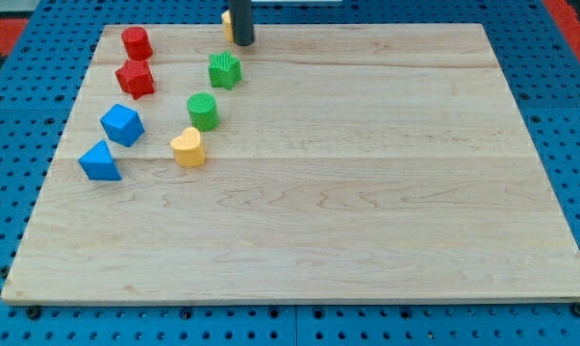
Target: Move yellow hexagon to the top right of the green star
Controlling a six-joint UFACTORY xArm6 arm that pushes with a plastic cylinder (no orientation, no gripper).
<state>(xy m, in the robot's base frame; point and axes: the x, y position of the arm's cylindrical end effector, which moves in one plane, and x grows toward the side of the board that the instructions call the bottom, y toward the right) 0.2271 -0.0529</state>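
Yellow hexagon (227,25) at far edge, mostly hidden behind my tip (243,43), touching its left. Green star (225,69) just nearer. Risk: hexagon sliding off board (366,192) if pushed farther.

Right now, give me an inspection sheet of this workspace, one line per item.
Surface: wooden board, most of it bare.
Job's things: yellow hexagon at the board's top edge, mostly hidden behind the rod; green star just below it.
Clutter: green cylinder, yellow heart, red cylinder, red star, blue cube, blue triangular block, all on the view's left.
Grippers: none; my tip sits against the yellow hexagon's right side, above the green star.
Cables: nothing seen.
Surroundings: blue pegboard around the board.
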